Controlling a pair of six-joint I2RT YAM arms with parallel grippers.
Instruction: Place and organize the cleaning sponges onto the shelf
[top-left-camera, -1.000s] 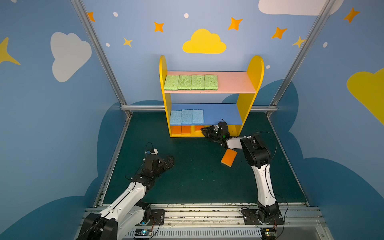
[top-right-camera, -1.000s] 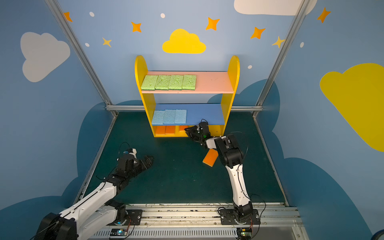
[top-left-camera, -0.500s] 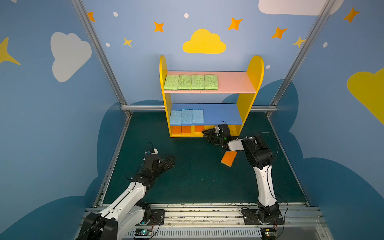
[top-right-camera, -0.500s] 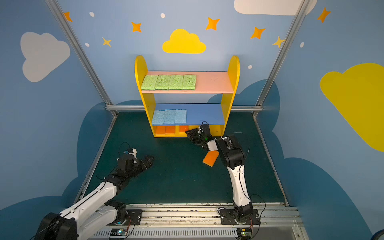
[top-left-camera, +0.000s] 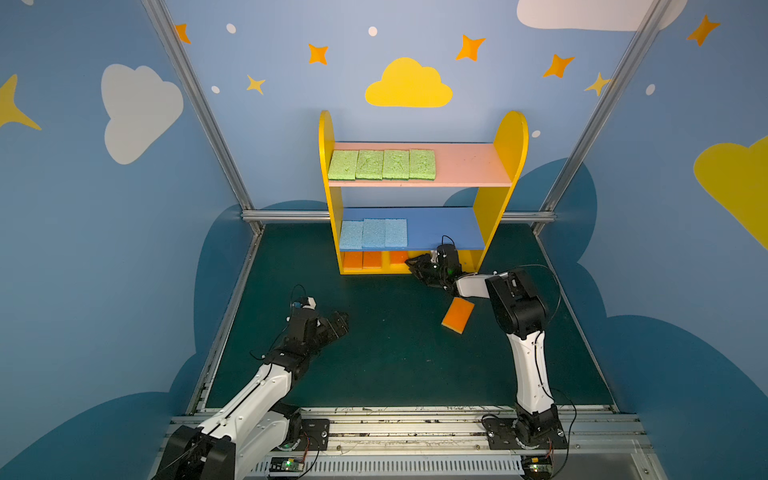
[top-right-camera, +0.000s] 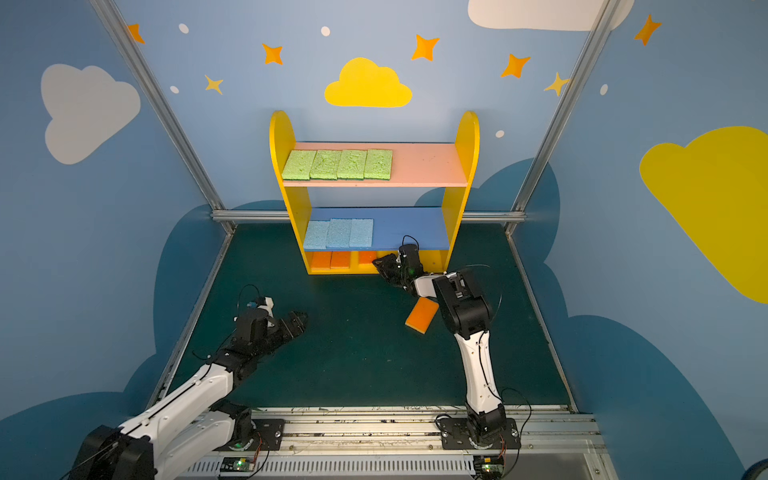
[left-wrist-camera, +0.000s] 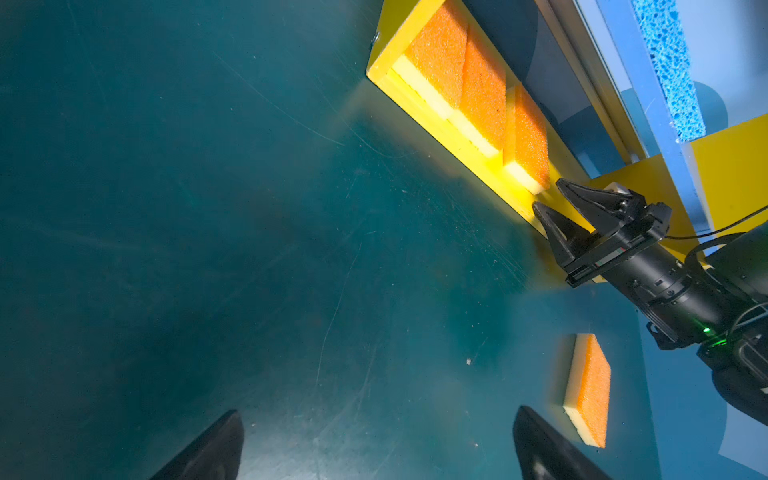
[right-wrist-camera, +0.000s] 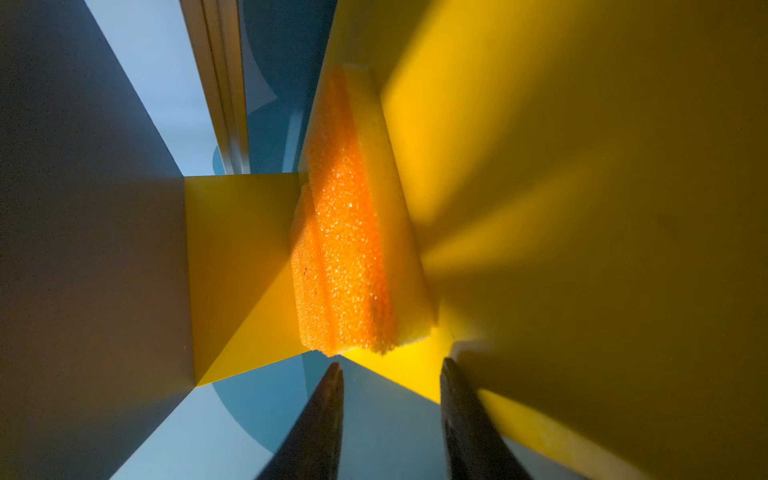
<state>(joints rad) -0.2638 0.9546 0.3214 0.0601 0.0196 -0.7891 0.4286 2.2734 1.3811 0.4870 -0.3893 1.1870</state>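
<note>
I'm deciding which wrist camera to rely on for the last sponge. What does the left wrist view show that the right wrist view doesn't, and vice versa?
Left wrist only: the loose orange sponge lying on the mat, a blue sponge on the blue board, and the right pincer seen from outside, open and empty at the shelf. Right wrist only: the side panel at the row's far end, facing the camera. Both: orange sponges lined up on the shelf's yellow base.
</note>
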